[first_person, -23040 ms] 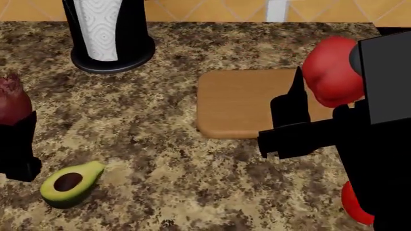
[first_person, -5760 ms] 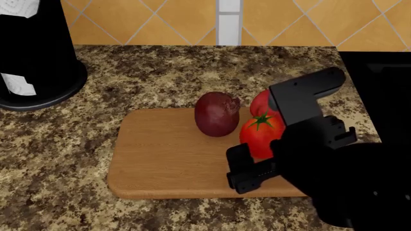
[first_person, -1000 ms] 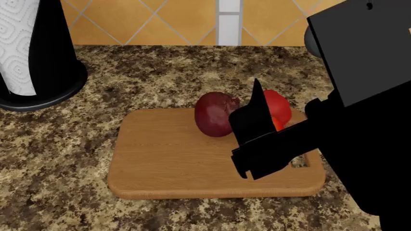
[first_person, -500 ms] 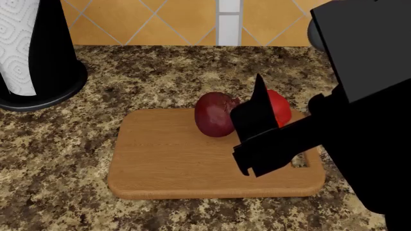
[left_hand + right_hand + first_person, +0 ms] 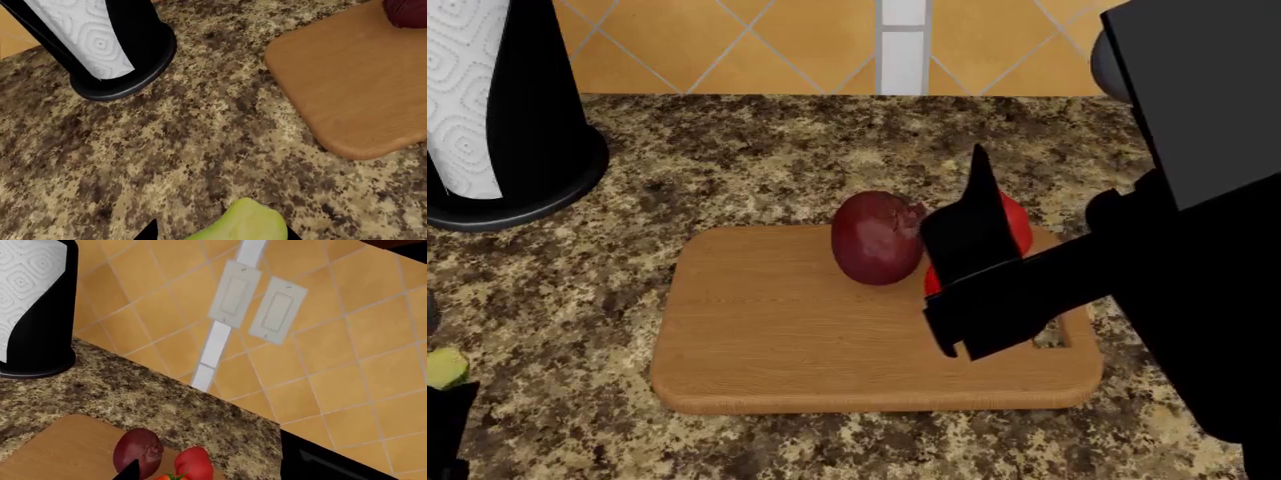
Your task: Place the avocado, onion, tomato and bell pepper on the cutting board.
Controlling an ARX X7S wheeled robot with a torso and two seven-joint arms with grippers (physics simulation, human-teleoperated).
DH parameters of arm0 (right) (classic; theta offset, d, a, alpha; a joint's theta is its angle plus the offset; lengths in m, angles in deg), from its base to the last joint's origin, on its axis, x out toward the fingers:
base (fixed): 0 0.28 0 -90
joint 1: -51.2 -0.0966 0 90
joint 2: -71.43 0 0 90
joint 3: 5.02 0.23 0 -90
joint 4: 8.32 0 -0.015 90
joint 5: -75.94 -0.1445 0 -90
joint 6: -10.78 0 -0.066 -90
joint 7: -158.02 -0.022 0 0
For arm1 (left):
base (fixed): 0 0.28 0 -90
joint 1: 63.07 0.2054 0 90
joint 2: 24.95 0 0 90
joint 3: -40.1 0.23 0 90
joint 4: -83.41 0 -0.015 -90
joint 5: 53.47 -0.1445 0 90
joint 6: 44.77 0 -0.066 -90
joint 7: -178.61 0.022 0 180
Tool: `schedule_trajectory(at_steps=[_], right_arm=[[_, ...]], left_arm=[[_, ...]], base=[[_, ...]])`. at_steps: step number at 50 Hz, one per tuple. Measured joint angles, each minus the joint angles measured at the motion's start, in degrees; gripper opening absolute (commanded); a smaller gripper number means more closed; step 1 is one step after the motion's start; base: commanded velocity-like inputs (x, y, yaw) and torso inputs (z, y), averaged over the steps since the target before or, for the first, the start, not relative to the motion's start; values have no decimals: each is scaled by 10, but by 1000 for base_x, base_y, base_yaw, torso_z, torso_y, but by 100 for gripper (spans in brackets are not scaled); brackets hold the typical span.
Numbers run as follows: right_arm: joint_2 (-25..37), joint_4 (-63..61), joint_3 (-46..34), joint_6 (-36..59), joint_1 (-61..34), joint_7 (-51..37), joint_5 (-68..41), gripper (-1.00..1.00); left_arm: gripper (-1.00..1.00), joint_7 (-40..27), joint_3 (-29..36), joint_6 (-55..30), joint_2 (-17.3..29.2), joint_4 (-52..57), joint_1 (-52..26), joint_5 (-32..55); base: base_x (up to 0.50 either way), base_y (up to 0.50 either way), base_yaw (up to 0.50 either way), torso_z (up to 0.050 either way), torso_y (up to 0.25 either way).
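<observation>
The thick light-brown wooden cutting board [image 5: 787,340] is lying on the speckled brown stone counter [image 5: 721,170]. The round dark purple onion [image 5: 878,238] is sitting on the board toward twelve o'clock from its middle. The lumpy plain red bell pepper [image 5: 195,461] is sitting just beside the onion, and the shiny red tomato [image 5: 171,477] with its green star top is peeking out next to them. The black right gripper [image 5: 981,270] is hanging over the board, and I cannot tell if it is released or clenched. The black left gripper [image 5: 217,235] is grasping the yellow-green avocado half [image 5: 241,224] over the counter, at about eight o'clock from the board. The black paper towel holder [image 5: 501,110] is standing at ten o'clock
</observation>
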Motion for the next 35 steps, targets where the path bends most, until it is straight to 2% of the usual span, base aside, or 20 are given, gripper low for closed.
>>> schedule_trajectory(at_steps=[16, 35], right_arm=[[10, -6, 5, -7, 4, -1, 1, 100], [19, -8, 8, -10, 8, 3, 4, 100]], left_arm=[[-100, 49, -3, -35, -108, -83, -40, -45], [-100, 101, 8, -30, -232, -194, -54, -104]], base=[[0, 0, 0, 0, 0], [0, 0, 0, 0, 0]])
